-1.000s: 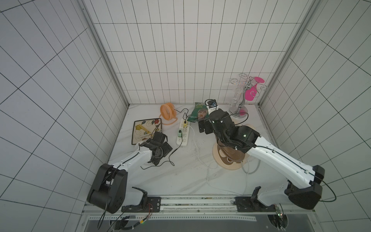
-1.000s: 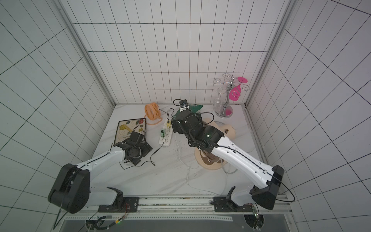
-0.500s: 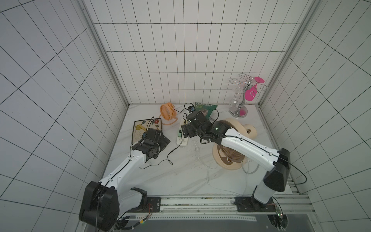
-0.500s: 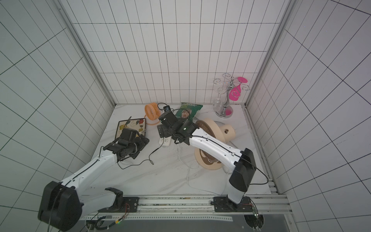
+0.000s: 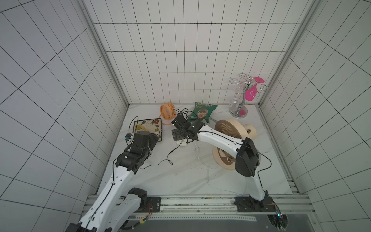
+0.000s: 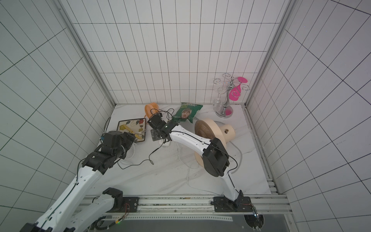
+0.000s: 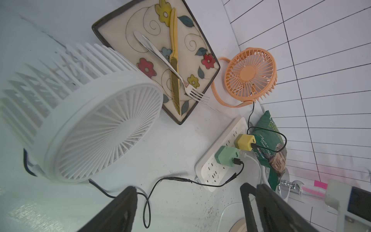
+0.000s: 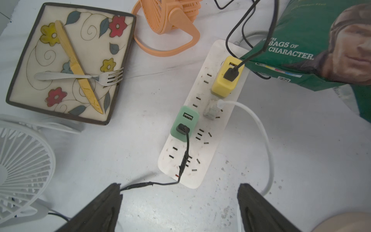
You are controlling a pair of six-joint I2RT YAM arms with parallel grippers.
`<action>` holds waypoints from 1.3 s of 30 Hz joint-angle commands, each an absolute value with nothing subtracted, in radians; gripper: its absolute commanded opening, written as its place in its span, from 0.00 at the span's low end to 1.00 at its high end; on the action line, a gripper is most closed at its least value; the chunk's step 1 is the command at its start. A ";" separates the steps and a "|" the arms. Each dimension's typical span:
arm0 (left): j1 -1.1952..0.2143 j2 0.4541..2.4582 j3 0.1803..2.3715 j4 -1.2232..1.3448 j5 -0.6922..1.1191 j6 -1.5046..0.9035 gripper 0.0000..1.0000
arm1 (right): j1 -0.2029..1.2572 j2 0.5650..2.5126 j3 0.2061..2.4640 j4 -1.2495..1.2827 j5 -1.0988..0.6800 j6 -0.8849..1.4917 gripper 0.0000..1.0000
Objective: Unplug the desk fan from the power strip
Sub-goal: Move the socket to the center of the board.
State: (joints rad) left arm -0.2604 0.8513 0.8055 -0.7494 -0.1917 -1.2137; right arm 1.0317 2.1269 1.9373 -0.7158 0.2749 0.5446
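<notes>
The power strip [image 8: 200, 148] is smooth white plastic, scuffed and smudged grey around its sockets. Its green adapter [image 8: 192, 124] and yellow adapter [image 8: 222, 84] are matt plastic. The counter [image 8: 140, 140] looks like polished white marble, faintly veined and speckled with dark grit. The plate [image 8: 92, 50] is glazed ceramic with a dark rim. The fork [image 8: 80, 76] is bright polished metal, and the knife [image 8: 66, 42] is shiny gold-coloured metal. The orange fan [image 7: 250, 75] and white fan [image 7: 104, 132] are ribbed matt plastic. The crisp bag [image 8: 301, 30] is creased green film with a soft sheen.
</notes>
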 commanded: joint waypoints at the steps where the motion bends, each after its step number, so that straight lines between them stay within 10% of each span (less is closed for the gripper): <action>1: -0.255 0.829 0.838 -0.795 -0.239 -1.229 0.94 | 0.993 2.186 1.988 -0.765 0.303 0.670 0.92; 21: -0.229 0.810 0.853 -0.799 -0.236 -1.187 0.94 | 0.962 2.356 2.126 -0.759 0.229 0.733 0.85; 39: -0.218 0.810 0.853 -0.801 -0.221 -1.184 0.94 | 0.982 2.409 2.169 -0.790 0.227 0.718 0.39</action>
